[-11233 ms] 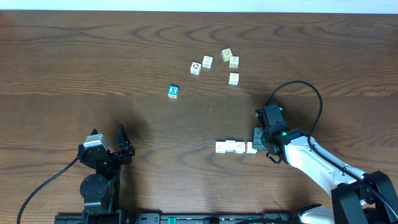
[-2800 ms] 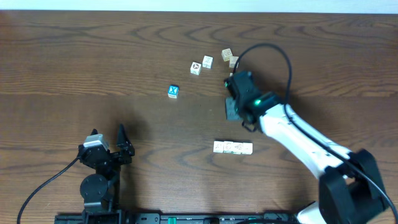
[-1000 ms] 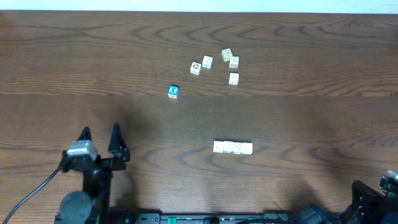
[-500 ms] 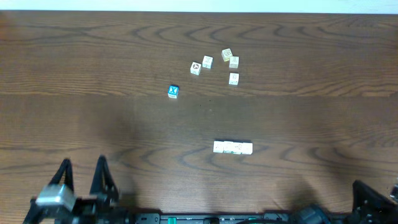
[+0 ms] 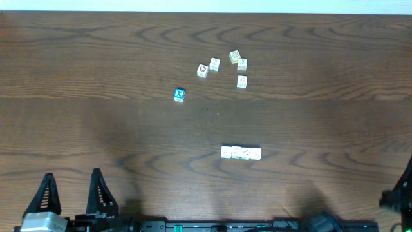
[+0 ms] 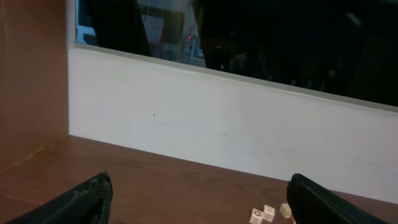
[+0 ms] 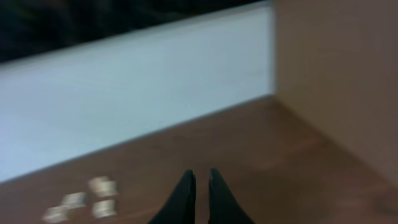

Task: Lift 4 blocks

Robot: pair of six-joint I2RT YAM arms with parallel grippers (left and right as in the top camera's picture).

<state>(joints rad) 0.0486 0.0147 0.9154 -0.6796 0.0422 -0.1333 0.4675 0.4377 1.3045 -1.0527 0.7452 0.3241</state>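
Several cream blocks [image 5: 241, 153] lie side by side in a short row on the near middle of the table. More cream blocks [image 5: 242, 81] are scattered at the far middle, and they show small in the left wrist view as blocks [image 6: 268, 213] low in the picture. My left gripper [image 5: 72, 174] hangs at the near left edge, far from every block. Its fingers [image 6: 87, 199] are spread wide with nothing between them. My right gripper [image 7: 200, 186] is shut and empty, and blurred blocks [image 7: 102, 185] lie far off to its left.
A blue-faced cube [image 5: 179, 95] sits left of the far cluster. A cream cube with a red mark [image 5: 203, 70] lies at the cluster's left end. My right arm [image 5: 400, 196] shows only at the near right edge. A white wall [image 6: 217, 124] rises behind the table.
My left gripper has pulled back to the near edge and opened wider. The right arm has moved to the near right corner. The row's right-end block has moved left against the others.
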